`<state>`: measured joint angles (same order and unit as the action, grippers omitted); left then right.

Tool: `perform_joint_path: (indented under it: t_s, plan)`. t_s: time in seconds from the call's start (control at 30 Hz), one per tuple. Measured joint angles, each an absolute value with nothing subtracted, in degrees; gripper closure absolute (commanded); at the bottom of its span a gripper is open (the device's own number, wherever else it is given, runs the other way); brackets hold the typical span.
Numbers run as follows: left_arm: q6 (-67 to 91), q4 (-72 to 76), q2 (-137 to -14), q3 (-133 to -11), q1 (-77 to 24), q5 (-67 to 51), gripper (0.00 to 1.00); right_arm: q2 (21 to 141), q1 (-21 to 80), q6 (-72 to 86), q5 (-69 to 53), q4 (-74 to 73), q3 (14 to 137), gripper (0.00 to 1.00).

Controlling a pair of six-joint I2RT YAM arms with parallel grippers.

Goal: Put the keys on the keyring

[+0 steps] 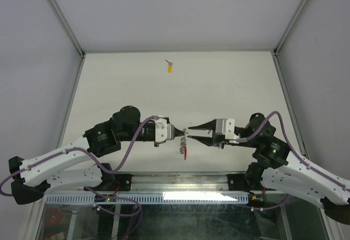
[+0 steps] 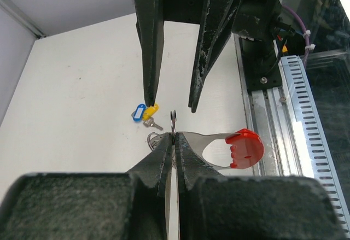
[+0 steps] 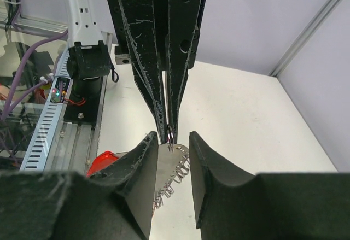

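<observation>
Two jaws of left end effector pressed together, pinching keyring wire; right end effector spread just beside keyring. Keyring likely light, stiff, slippery (thin wire): grip ring edge. Yellow-tagged key well beyond keyring.

A white table stretches under and beyond the left tool; pale grey walls stand past its far edge, aluminium posts at the corners.

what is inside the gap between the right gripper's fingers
The top ring of the keyring, pinched by the shut left gripper, with more silver metal hanging below. One finger of the right gripper covers most of the red tag.
</observation>
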<state>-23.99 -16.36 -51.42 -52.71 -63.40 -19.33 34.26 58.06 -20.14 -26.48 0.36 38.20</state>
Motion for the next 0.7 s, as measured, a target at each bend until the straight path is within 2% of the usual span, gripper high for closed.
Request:
perform_joint_path:
  t_s: [0.7]
  plan:
    - [-26.7, -22.0, -53.5, -55.2, -63.4, -17.9, 1.0, 37.9, 58.1, -22.5, -23.3, -9.1, 41.2, 0.71]
